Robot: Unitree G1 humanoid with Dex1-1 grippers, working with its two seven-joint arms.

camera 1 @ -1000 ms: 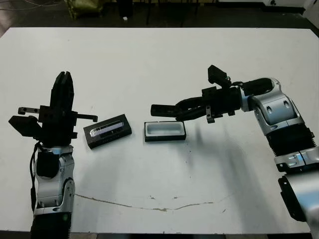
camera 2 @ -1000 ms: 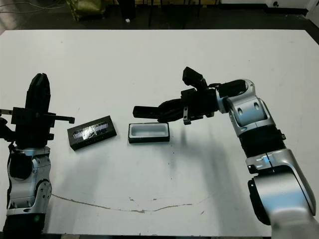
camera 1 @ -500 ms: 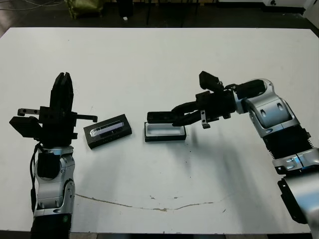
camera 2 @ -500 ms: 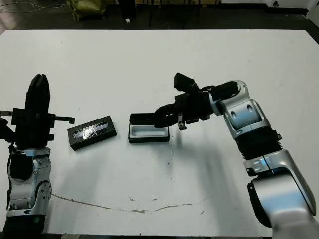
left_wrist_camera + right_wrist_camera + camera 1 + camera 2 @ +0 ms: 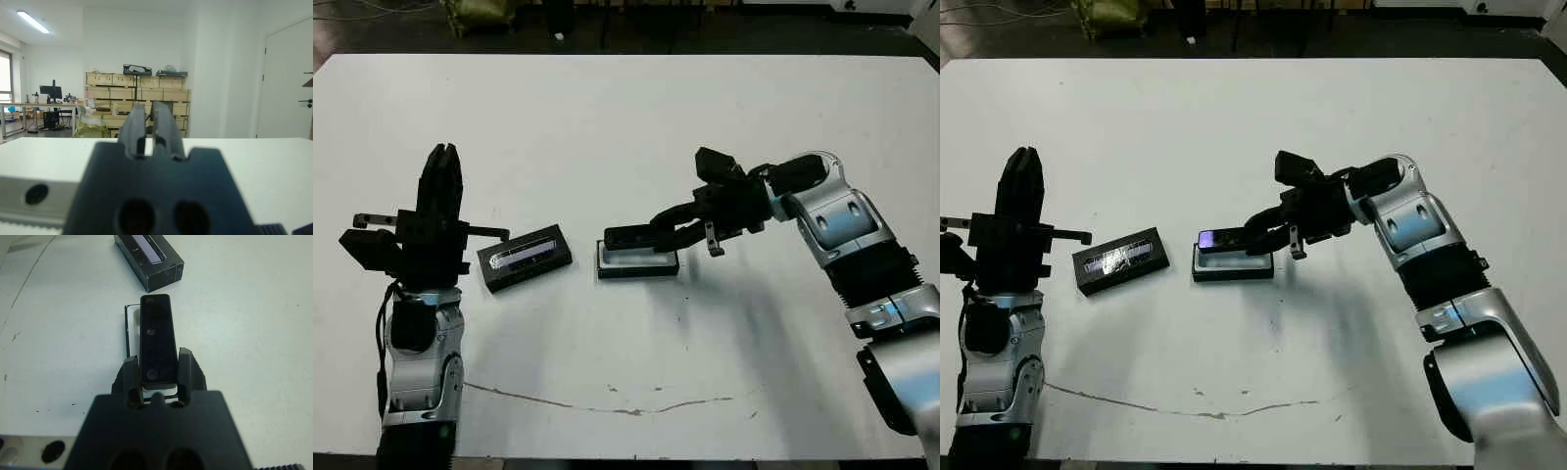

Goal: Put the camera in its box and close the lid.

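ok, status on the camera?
Right hand shut on camera, holding it over the box. Left hand raised, idle. Lid beside the box, nothing in the way.

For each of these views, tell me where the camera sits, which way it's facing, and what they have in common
Head stereo pair: looks down at the table; both arms show, lid left of the box.
Left wrist: faces level across the table into a room with crates; only the left gripper.
Right wrist: looks along the right gripper holding the camera over the box.
Shared: head and right wrist show camera, box, lid.
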